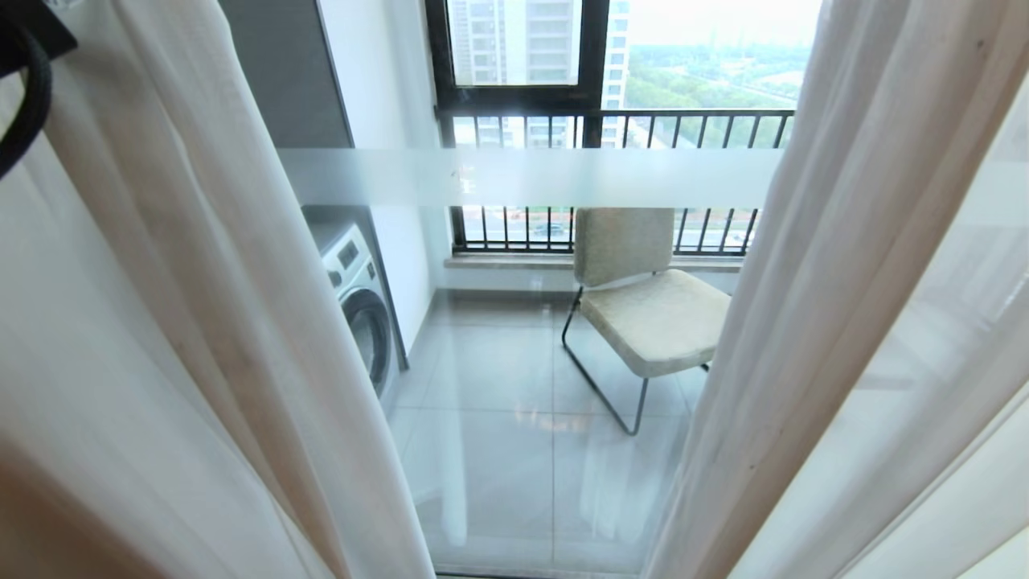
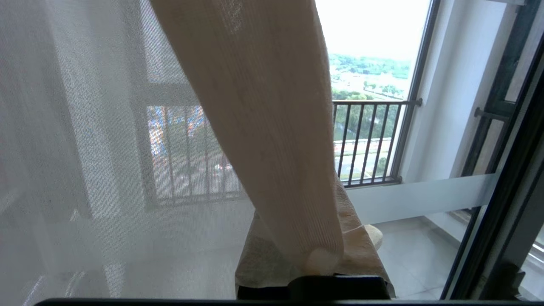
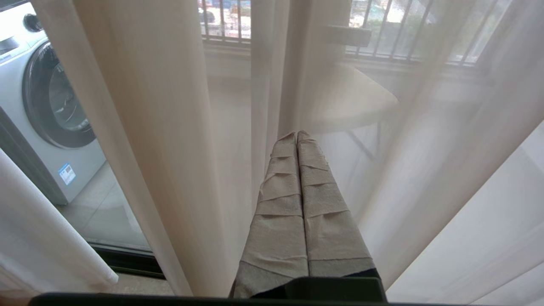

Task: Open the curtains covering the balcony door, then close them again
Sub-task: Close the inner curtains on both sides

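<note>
The curtains are parted in the head view. A left panel [image 1: 161, 322] and a right panel [image 1: 844, 322] frame the balcony door's glass with its frosted band [image 1: 530, 177]. In the left wrist view my left gripper [image 2: 323, 255] is shut on a thick beige fold of the curtain [image 2: 272, 127], which runs down between its tape-wrapped fingers [image 2: 259, 263]. Thin sheer [image 2: 85, 148] hangs beside it, and the door's black frame [image 2: 501, 204] is close by. My right gripper [image 3: 297, 134] is shut with nothing in it and points into the sheers [image 3: 425, 170]. Neither gripper shows in the head view.
Beyond the glass on the tiled balcony stand a washing machine [image 1: 358, 305] on the left and a beige chair [image 1: 643, 305] with a thin metal frame. Railed, black-framed windows [image 1: 611, 121] close the far side. A black cable of my left arm [image 1: 24, 88] hangs at the upper left.
</note>
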Motion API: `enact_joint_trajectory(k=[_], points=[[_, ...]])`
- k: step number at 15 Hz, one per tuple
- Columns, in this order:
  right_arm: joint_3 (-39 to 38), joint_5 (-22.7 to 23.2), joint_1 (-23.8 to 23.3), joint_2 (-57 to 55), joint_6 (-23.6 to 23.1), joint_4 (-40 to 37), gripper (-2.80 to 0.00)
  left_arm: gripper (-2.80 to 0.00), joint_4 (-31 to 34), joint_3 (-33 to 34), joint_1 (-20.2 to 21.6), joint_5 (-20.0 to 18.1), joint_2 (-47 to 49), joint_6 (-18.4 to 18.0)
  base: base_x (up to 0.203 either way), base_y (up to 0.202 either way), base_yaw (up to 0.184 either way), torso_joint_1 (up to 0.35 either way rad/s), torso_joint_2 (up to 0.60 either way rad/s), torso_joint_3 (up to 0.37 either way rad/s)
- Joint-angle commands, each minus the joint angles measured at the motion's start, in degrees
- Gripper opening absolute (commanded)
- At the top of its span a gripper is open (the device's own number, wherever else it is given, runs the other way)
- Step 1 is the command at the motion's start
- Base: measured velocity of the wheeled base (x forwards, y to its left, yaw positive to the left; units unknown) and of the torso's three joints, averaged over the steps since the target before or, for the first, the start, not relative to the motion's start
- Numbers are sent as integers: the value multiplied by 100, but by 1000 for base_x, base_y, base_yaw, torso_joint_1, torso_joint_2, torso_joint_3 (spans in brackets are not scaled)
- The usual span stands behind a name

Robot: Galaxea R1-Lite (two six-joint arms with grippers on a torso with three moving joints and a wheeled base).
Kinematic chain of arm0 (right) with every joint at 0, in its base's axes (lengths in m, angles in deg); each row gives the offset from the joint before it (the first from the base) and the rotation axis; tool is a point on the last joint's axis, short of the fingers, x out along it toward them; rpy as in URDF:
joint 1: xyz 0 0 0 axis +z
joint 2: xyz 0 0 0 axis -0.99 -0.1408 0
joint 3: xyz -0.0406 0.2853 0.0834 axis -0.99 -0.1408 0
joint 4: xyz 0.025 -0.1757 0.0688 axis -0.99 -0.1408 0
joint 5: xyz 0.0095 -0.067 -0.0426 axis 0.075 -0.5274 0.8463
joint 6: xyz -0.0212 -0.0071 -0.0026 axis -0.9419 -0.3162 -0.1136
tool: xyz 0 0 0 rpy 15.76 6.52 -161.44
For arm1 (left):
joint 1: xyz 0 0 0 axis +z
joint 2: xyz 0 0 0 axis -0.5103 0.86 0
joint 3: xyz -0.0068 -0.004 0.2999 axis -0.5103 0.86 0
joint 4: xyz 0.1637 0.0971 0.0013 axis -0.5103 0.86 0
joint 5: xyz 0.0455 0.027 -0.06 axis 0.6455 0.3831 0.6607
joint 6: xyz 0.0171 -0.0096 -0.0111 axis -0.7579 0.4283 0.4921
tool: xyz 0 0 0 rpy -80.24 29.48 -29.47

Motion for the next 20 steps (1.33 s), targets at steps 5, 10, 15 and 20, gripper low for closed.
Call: enact_joint_trajectory(k=[5,10,15,20], points=[[0,6,2,0,-5,-1,-280,-280,560,7,-213,-13,-355,7,0,-189,6,4,2,3],[0,6,2,0,-5,-1,-280,-280,793,7,-232,-13,-579,10,0,-191,1,1,2,0],[0,6,2,0,-5,-1,-280,-280,878,-41,-230,-13,-685,7,0,-189,0,3,2,2],[0,6,2,0,-5,-1,-280,-280,886,-46,-227,-13,-732,7,0,-191,0,2,4,1]])
